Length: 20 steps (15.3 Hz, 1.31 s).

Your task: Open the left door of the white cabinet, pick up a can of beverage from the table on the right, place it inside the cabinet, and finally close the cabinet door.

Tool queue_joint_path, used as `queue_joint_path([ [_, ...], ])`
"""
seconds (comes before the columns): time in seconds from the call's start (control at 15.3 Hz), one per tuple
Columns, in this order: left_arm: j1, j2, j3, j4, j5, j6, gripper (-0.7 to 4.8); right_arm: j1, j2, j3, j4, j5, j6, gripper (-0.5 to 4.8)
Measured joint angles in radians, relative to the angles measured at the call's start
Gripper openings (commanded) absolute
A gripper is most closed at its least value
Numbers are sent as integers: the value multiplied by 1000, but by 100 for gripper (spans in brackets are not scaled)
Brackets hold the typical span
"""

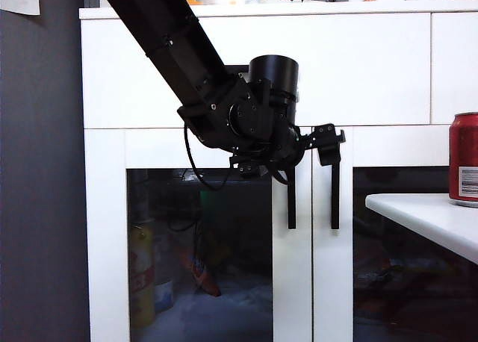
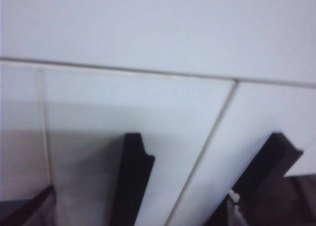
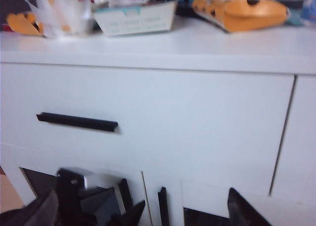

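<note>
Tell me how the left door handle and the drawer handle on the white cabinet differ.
The left door handle runs vertically beside dark glass; the drawer handle runs horizontally across a plain white front. The drawer handle sits higher, above the doors. The left gripper, open, is close to the door handles, while nothing is near the drawer handle. Both are slim black bars.

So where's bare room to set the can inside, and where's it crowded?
Behind the left door, the floor right of the orange packet looks bare; bottles crowd the left. The table is free left of the can of beverage.
</note>
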Motion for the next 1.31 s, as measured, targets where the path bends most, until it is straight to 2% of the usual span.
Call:
queue_joint_path([
  [0.13,0,0,7,-6,-7,-21,425,-2,0,-4,3,0,0,441],
  [0.2,0,0,7,-5,-7,-22,398,-3,0,-4,3,0,0,441],
  [0.26,0,0,7,-5,-6,-22,330,-6,0,-4,4,0,0,441],
  [0.33,0,0,7,-5,-7,-21,140,-11,0,-5,4,-1,0,441],
  [0.39,2,0,7,-4,-3,-21,-5,-14,0,-5,3,0,0,441],
  [0.59,4,-2,6,-8,18,10,-5,-15,0,-6,3,0,0,441],
  [1.05,4,-2,6,-8,32,11,-4,-15,0,-6,3,0,0,441],
  [1.31,4,-2,6,-9,34,11,-4,-14,0,-5,69,0,0,441],
])
